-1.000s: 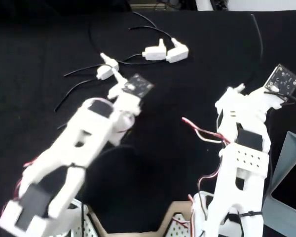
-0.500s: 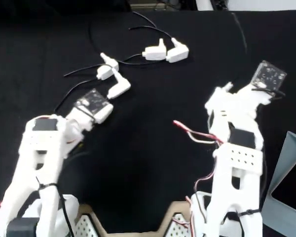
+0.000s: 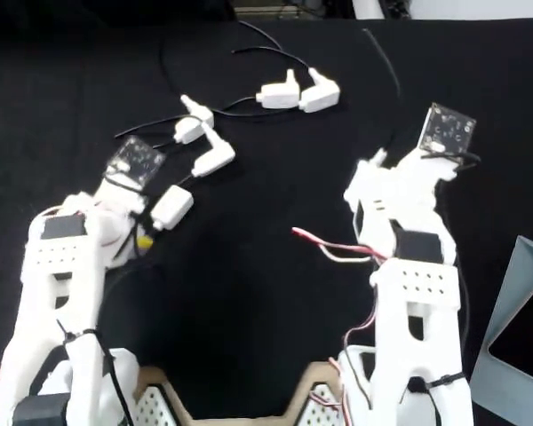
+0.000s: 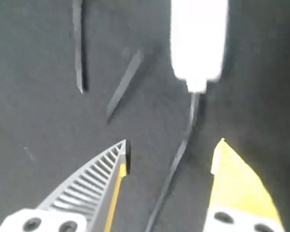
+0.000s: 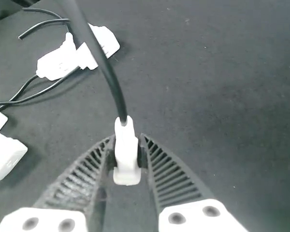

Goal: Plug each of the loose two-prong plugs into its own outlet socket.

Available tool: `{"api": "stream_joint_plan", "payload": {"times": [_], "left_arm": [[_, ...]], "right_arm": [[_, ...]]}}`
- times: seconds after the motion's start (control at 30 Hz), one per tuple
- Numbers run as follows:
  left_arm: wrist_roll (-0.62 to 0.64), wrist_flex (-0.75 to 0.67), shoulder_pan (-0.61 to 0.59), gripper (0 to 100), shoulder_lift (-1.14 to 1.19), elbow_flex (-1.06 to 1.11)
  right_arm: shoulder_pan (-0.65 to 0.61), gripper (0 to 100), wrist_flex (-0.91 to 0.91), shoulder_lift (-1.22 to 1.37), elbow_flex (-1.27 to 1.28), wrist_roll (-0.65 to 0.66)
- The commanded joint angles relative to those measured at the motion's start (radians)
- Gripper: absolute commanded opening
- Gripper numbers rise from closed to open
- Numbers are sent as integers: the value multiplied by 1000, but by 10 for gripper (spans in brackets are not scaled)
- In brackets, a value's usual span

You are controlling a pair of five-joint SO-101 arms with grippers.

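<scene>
Several white plug and socket pieces with thin black cables lie on the black table [image 3: 275,231]. My right gripper [image 5: 125,140] [image 3: 371,169] is shut on a small white plug [image 5: 125,155], whose thick black cable [image 5: 99,58] runs up and away toward the table's back. My left gripper [image 4: 173,144] [image 3: 147,232] stands open just above the table at the left. A white plug body [image 4: 199,41] [image 3: 171,206] lies just ahead of it, its thin cable [image 4: 176,159] running back between the open fingers. Nothing is gripped there.
A joined white pair [image 3: 298,92] [image 5: 75,54] rests at the back centre. A cluster of white pieces [image 3: 202,135] lies at the back left, close to the left arm. A grey object [image 3: 515,328] stands at the front right edge. Red and white wires [image 3: 338,250] hang off the right arm.
My left arm has moved sideways to the left. My right arm has shifted left, carrying its plug and cable along.
</scene>
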Motion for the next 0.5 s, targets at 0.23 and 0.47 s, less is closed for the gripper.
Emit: {"api": "stream_joint_plan", "payload": {"times": [0.23, 0.47], "left_arm": [[245, -150, 179, 289, 299, -237], [249, -150, 179, 288, 605, -432]], "right_arm": [[-20, 13, 3, -24, 12, 12], [-20, 13, 3, -24, 12, 12]]}}
